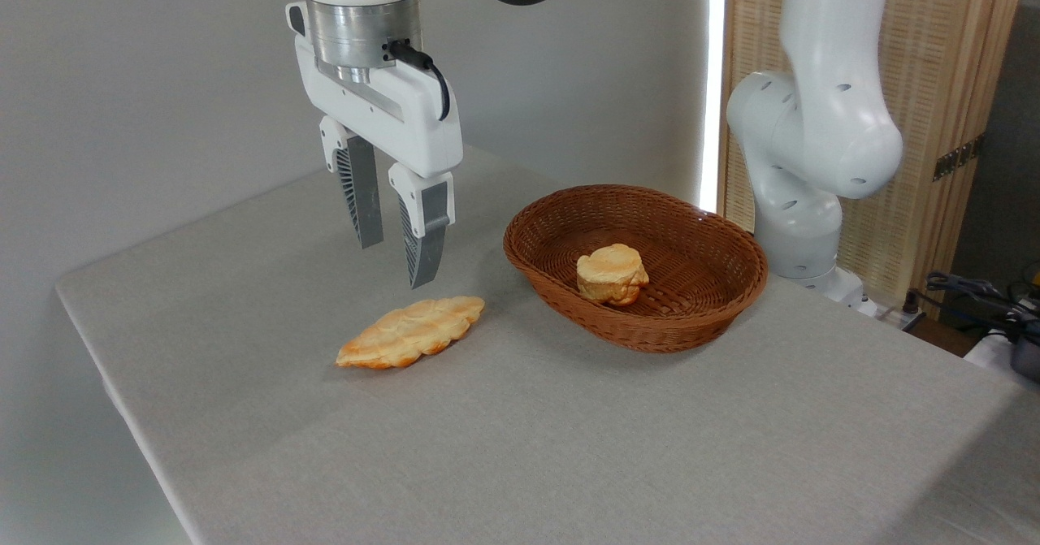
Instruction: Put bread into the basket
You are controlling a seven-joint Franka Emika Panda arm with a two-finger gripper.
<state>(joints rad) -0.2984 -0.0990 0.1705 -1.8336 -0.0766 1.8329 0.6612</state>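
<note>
Bread [411, 331] beneath parted tool [396, 263]

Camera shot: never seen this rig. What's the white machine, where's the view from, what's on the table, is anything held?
The white machine is a robot arm; its base column stands at the right behind the table, and the arm reaches over to the left. At its end hangs the gripper, a two-finger claw pointing down. Its fingers are apart and nothing is between them, so it holds nothing.

There is one picture, from a fixed camera in front of the table, looking slightly down at it.

On the grey table lies the bread, a long flat golden pastry, just below the gripper and not touched by it. To its right stands the basket, brown wicker and oval. Inside it sits a small round bun.

The bread is not yet in the basket.
</note>
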